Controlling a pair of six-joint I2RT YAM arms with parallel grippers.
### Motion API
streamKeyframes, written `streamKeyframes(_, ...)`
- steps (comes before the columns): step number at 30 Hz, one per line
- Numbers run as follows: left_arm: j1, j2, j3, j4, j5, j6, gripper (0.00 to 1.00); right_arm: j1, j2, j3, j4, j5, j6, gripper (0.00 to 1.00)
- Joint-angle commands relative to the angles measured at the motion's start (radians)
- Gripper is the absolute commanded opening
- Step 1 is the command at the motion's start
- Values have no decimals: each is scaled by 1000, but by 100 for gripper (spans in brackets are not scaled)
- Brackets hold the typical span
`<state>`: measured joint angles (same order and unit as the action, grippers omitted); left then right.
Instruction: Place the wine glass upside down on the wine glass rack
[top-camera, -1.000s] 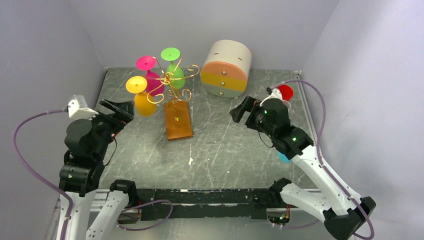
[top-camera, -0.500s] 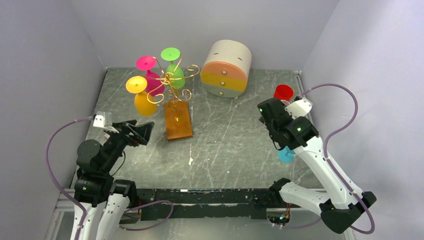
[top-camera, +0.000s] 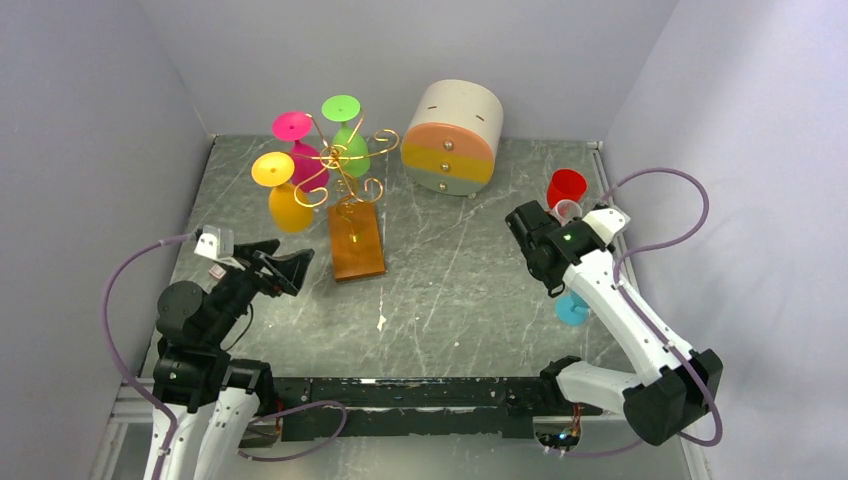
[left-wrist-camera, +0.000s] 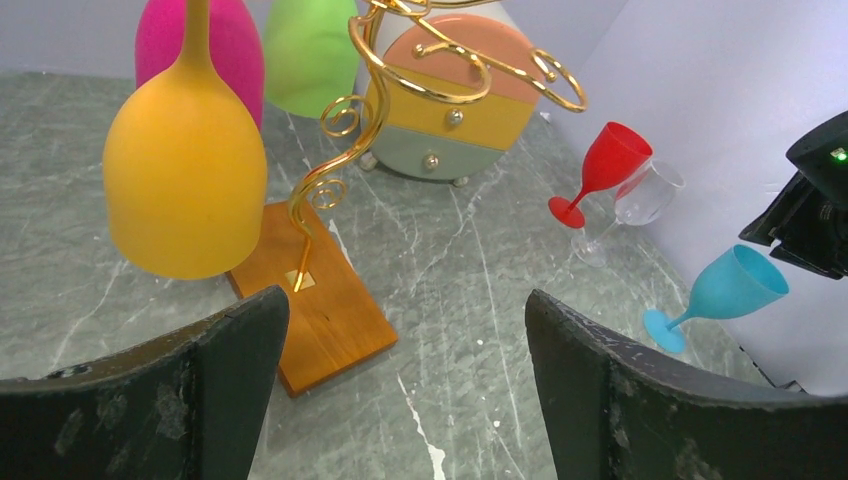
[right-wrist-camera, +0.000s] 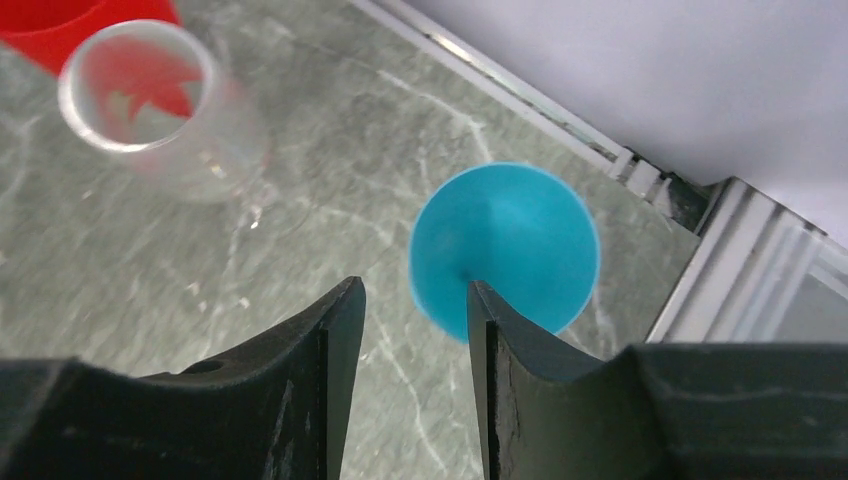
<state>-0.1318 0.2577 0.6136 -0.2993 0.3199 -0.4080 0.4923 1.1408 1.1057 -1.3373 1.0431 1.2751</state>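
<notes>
The wine glass rack (top-camera: 356, 240) stands far left with three coloured glasses (top-camera: 290, 212) hung on it, well apart from the blue wine glass (right-wrist-camera: 505, 245), which is upright by the right edge of the table (top-camera: 450, 290). The left gripper (left-wrist-camera: 400, 300) gapes wide and empty, while the right gripper (right-wrist-camera: 415, 290) hovers over that glass, jaws narrow around nothing. Descending like this, it may clip the rim and tip the glass toward the clear glass (right-wrist-camera: 150, 100) nearby.

Left arm (top-camera: 185, 312): black joints, white lower links, looping purple cable.
Right arm (top-camera: 612, 292): white links, black joints, purple cable, small green light.
Fingers (left-wrist-camera: 640, 400): black, scuffed, perhaps rubber-faced.
</notes>
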Motion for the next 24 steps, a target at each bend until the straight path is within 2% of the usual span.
streamKeyframes(1,8,28,11,8,28,24,91,-71,5,-42,53,42,-19,46)
streamKeyframes(5,8,19,7,12,25,26,91,-110,-53,-97,173,2,-116,46)
streamKeyframes(18,9,11,5,4,22,28,90,-132,-61,-185,260,-63,-153,43)
streamKeyframes(22,9,11,2,9,34,31,89,-132,-49,-196,275,-71,-154,37)
streamKeyframes(24,9,12,1,9,40,31,89,-132,-43,-193,272,-71,-157,28)
